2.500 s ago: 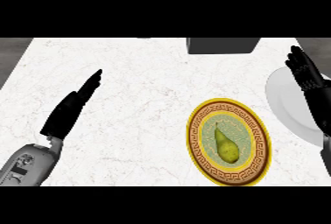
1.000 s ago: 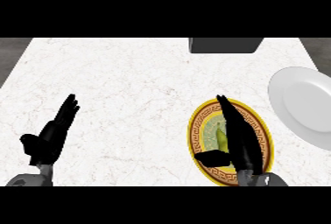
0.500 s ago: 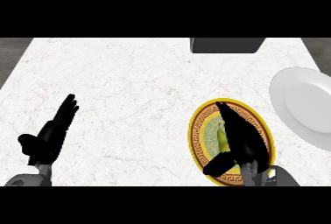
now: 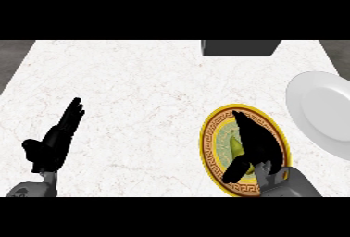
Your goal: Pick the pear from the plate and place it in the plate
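At the lower right of the head view, the robot's black right hand [image 4: 256,146] is seen spread over the round yellow plate with a patterned gold rim [image 4: 210,134], its fingers straight and pointing away from the robot and its thumb angled down to the left. The fingers are not curled round anything, so the hand is taken as released. A sliver of the green pear [image 4: 234,146] is visible just left of the palm, lying on the green centre of the patterned plate; most of the fruit is covered by the hand, and whether it is touched cannot be told. The grey right forearm [image 4: 294,185] is seen at the lower edge.

At the lower left, the black left hand [image 4: 56,141] is held flat and at rest above the counter, fingers straight and pointed up and to the right, nothing grasped.

Further right, a plain white round plate [image 4: 321,115] is set near the patterned one, apart from it and cut off by the view's edge.

Everything is carried by a white marble-veined counter top [image 4: 143,88]. At its far edge a dark grey box-shaped object [image 4: 239,47] is partly shown, and grey floor [image 4: 14,55] is seen beyond the counter's left corner.
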Tool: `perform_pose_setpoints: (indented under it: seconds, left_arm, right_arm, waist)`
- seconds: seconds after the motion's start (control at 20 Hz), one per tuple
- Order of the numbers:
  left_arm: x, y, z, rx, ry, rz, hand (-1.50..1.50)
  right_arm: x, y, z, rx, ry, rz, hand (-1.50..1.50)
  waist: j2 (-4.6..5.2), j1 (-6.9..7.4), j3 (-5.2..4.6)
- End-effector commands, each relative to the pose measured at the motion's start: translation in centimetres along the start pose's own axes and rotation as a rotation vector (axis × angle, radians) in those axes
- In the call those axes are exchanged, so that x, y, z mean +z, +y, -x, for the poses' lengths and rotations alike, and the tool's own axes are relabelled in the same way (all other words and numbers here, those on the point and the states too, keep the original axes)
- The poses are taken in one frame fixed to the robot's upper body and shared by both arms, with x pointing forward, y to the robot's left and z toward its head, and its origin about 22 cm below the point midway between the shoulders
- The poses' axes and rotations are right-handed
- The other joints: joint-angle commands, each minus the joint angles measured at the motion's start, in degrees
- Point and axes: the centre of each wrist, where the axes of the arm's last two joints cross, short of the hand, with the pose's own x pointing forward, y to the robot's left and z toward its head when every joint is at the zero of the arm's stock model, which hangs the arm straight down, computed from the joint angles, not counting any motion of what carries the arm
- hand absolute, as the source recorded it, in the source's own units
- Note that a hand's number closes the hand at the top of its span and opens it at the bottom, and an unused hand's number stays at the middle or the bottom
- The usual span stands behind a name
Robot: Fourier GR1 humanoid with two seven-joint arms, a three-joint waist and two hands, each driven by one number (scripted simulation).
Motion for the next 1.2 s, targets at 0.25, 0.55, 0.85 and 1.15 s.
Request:
perform_pose_setpoints:
  seconds: [0.25, 0.55, 0.85, 1.15]
  left_arm:
    - [0.2, 1.2, 0.2, -0.009, 0.004, 0.001, 0.00]
    - [0.0, -1.4, 0.2, -0.002, 0.000, -0.009, 0.00]
    - [-1.1, 0.9, 0.2, 0.027, 0.002, 0.001, 0.00]
    - [0.9, 0.0, -0.2, 0.000, 0.010, 0.002, 0.00]
  right_arm:
    - [-1.0, -0.5, -0.1, 0.103, 0.155, -0.090, -1.50]
    - [-4.3, 2.3, 1.5, 0.136, 0.179, -0.099, -1.50]
    - [-4.9, 5.3, 1.9, 0.171, 0.206, -0.103, -1.50]
    - [-4.5, 4.2, 3.2, 0.179, 0.101, -0.185, 1.50]
  waist:
    - [-0.02, -0.10, 0.02]
    - [0.10, 0.11, 0.05]
    - [0.08, -0.10, 0.04]
    - [-0.05, -0.05, 0.06]
